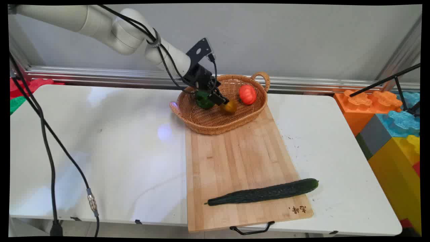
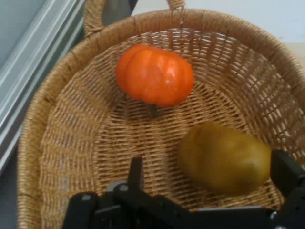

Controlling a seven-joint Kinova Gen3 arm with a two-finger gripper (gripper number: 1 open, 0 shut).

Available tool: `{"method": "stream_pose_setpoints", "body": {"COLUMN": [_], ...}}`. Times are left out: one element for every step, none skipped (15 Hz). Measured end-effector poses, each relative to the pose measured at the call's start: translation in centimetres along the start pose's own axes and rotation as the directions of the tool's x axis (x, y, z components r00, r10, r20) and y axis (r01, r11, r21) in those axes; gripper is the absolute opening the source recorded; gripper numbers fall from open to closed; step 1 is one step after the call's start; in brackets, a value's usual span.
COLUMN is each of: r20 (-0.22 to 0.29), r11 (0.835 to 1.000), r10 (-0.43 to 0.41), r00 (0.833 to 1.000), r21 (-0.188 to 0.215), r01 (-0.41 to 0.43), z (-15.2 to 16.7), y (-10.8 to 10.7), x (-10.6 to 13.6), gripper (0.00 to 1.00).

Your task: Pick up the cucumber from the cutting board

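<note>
A woven wicker basket sits on the far edge of the pale wooden cutting board. In it lie a green pepper left, an olive-brown oval fruit middle, an orange pumpkin right. A long dark-green cucumber lies along the board's near edge.

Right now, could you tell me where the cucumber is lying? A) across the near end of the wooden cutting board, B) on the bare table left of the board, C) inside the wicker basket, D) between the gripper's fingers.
A: the cucumber lies across the near end of the cutting board, well apart from the basket at the board's far end, where the gripper is.
</note>
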Motion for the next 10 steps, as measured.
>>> {"method": "stream_pose_setpoints", "body": {"r20": [-0.001, -0.004, -0.006, -0.010, -0.013, -0.013, -0.011, -0.009, -0.005, 0.000], "r11": [1.000, 1.000, 0.999, 0.998, 0.997, 0.994, 0.991, 0.988, 0.983, 0.979], "r10": [-0.007, -0.014, -0.019, -0.030, -0.042, -0.058, -0.077, -0.090, -0.102, -0.107], "r00": [1.000, 1.000, 1.000, 0.999, 0.999, 0.998, 0.997, 0.996, 0.995, 0.994], "r21": [-0.011, -0.022, -0.031, -0.051, -0.070, -0.088, -0.111, -0.130, -0.152, -0.174], "r01": [0.007, 0.013, 0.019, 0.030, 0.041, 0.057, 0.075, 0.088, 0.100, 0.105], "z": [0.1, 0.1, 0.1, -0.2, -0.4, -0.7, -1.1, -1.4, -1.7, -2.1], "y": [0.3, 0.8, 1.2, 2.1, 3.1, 4.1, 5.4, 6.6, 7.9, 9.3], "x": [0.1, 0.3, 0.4, 0.9, 1.3, 1.7, 2.1, 2.7, 3.3, 3.9], "gripper": [1.00, 1.00, 1.00, 1.00, 1.00, 1.00, 1.00, 1.00, 1.00, 1.00]}}
